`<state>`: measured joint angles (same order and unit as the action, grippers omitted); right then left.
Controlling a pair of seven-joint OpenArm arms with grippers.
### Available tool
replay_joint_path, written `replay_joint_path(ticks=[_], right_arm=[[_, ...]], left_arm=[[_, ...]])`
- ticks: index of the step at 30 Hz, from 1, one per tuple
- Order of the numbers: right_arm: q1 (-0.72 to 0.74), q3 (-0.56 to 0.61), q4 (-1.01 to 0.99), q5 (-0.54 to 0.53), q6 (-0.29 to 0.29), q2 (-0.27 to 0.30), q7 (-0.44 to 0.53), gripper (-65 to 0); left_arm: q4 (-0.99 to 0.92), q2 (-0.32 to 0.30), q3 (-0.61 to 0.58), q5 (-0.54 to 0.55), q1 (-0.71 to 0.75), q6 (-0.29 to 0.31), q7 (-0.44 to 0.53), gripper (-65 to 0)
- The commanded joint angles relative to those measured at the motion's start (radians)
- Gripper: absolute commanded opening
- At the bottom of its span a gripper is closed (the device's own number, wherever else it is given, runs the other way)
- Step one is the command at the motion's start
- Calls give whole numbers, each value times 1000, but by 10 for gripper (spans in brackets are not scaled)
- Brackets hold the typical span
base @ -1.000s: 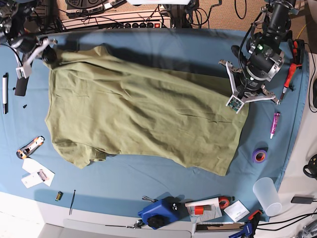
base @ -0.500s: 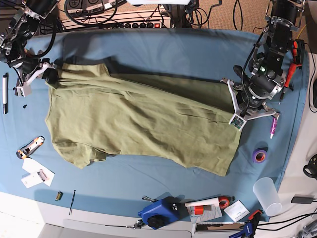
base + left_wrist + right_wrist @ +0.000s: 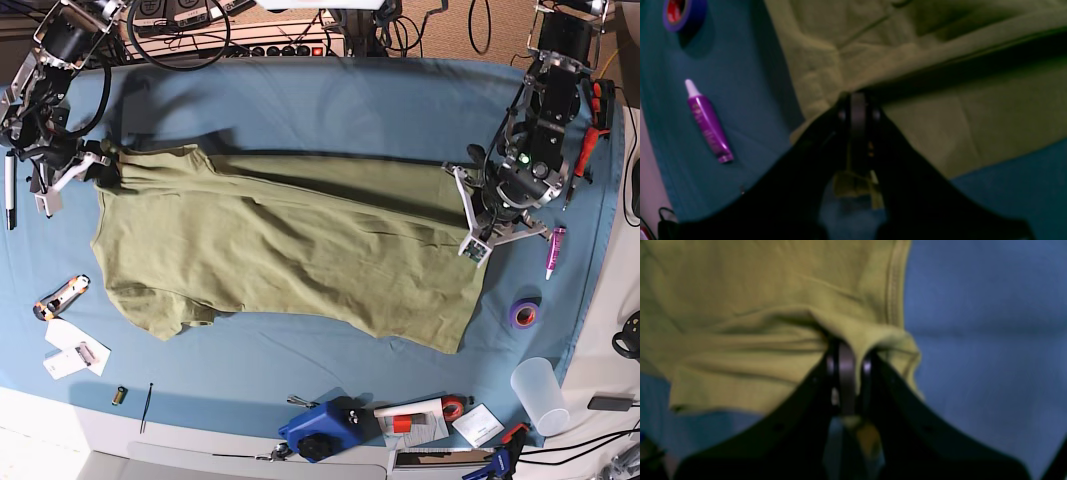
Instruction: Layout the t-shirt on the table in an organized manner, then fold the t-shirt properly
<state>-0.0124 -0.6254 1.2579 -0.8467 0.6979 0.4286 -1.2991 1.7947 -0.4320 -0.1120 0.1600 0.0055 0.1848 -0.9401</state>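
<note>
The olive-green t-shirt lies spread on the blue worktop, long axis running between the arms. The left gripper and right gripper each have their jaws closed on a far-edge corner (both wrist views show pinched cloth; the base view alone shows the slack, wrinkled middle).

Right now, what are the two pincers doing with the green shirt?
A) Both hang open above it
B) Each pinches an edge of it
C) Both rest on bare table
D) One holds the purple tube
B: the left pincer and right pincer each clamp t-shirt fabric.
</note>
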Motion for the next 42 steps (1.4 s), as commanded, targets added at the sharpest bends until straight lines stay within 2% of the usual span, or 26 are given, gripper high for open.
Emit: replay_joint_path(ticks=[1, 3, 8, 10, 12, 15, 18, 21, 26, 31, 37, 40, 42], right_arm=[[14, 13, 2, 8, 0, 20, 23, -650], [13, 39, -3, 6, 0, 19, 44, -650], [15, 46, -2, -2, 0, 24, 27, -643], [15, 46, -2, -15, 0, 37, 11, -551], [16, 46, -2, -54, 0, 62, -13, -488], [16, 43, -1, -235, 0, 121, -97, -484], [16, 9, 11, -470, 0, 162, -97, -484], [15, -54, 63, -552, 0, 164, -97, -484], [15, -72, 133, -551, 0, 164, -97, -484], [15, -72, 142, -549, 0, 164, -97, -484], [15, -72, 142, -548, 0, 164, -97, -484], [14, -72, 142, -548, 0, 164, -97, -484], [14, -72, 142, -547, 0, 164, -97, -484]], left_arm=[[12, -11, 6, -10, -20, -4, 13, -650], [12, -11, 6, -10, -20, -4, 13, -650], [12, -11, 6, -9, -20, -4, -7, -650], [12, -11, 6, -9, -19, -4, -13, -650], [12, -11, 6, -9, -20, -4, -13, -650], [12, -11, 6, -9, -20, -4, -13, -650], [12, -11, 6, -8, -19, -5, -13, -650], [12, -11, 6, 3, -20, -4, -13, -650], [12, -6, 6, 20, -19, -4, -12, -650], [11, 31, 6, 21, -19, -3, -2, -650], [11, 57, 6, -42, -20, -11, 16, -650], [11, 58, 6, -88, -20, -73, 7, -650], [11, 58, 6, -139, -20, -85, 7, -650]])
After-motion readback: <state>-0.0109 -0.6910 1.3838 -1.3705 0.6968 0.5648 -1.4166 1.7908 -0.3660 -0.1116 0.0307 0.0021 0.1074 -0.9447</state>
